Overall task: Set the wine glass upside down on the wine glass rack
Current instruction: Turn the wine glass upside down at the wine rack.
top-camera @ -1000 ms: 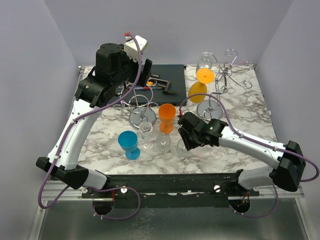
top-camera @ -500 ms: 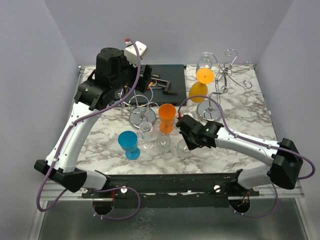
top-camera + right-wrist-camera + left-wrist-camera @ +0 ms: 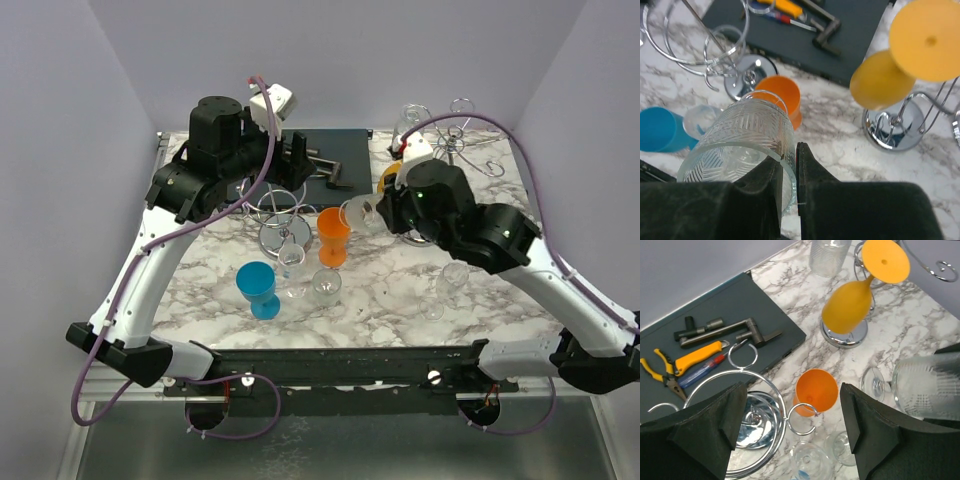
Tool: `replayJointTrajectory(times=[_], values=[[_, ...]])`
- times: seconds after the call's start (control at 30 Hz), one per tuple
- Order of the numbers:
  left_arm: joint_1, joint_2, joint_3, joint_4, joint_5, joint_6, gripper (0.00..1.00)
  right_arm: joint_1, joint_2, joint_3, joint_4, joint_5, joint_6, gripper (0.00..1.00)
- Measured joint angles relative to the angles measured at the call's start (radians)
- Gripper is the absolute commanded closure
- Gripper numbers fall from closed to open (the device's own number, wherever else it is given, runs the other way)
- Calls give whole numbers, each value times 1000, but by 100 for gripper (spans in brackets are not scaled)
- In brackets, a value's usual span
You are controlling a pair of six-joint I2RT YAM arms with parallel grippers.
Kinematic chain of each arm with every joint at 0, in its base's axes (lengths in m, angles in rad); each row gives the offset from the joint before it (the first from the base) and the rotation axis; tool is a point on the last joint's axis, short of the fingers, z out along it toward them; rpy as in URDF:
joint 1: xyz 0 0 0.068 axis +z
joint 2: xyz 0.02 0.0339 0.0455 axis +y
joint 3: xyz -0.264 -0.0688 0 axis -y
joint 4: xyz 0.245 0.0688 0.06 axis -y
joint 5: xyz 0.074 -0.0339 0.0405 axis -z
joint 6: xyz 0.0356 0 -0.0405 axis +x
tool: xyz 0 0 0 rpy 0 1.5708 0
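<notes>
Hovering over the left rack [image 3: 283, 236], my left gripper [image 3: 792, 415] stands wide open with nothing between its fingers. In the overhead view, a blue cup [image 3: 258, 287] stands at 7 o'clock from that rack's chrome base. Two clear glasses [image 3: 326, 287] stand at about 5 o'clock, and the dark tool tray [image 3: 345, 150] lies at 1 o'clock.

An orange cup [image 3: 334, 232] stands upright just beside the base at 3 o'clock, and one of the rack's wire hooks curls in front of it in my left wrist view.

The wine glass [image 3: 358, 213] is off the table [image 3: 500, 230], above and at 2 o'clock from the orange cup. It lies on its side in the air. Its long axis runs from 9 to 3 o'clock, with the foot pointing to 9 o'clock at the left rack and the mouth facing 3 o'clock.

My right gripper [image 3: 787, 157] is nearly closed and pinches the wall of the patterned bowl at the rim in the thin gap between its fingers.

At 1 o'clock from it stands the right rack [image 3: 892, 130]. A yellow glass [image 3: 880, 80] hangs there upside down and tilted, foot uppermost, mostly hidden by my right arm in the overhead view. More clear glasses [image 3: 452, 277] sit at 5 o'clock.
</notes>
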Motion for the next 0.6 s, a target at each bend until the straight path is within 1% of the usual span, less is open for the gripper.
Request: replayJointTrajectory(times=[0.1, 0.2, 0.4, 0.6], values=[[0, -2, 0, -1, 47, -20, 18, 0, -24, 66, 38, 18, -50, 100], [0, -11, 0, -4, 96, -31, 18, 0, -30, 94, 89, 32, -93, 99], [0, -59, -1, -8, 202, -41, 18, 0, -32, 98, 207, 18, -149, 99], [0, -66, -24, -8, 277, -40, 20, 0, -35, 98, 309, -42, -156, 100]])
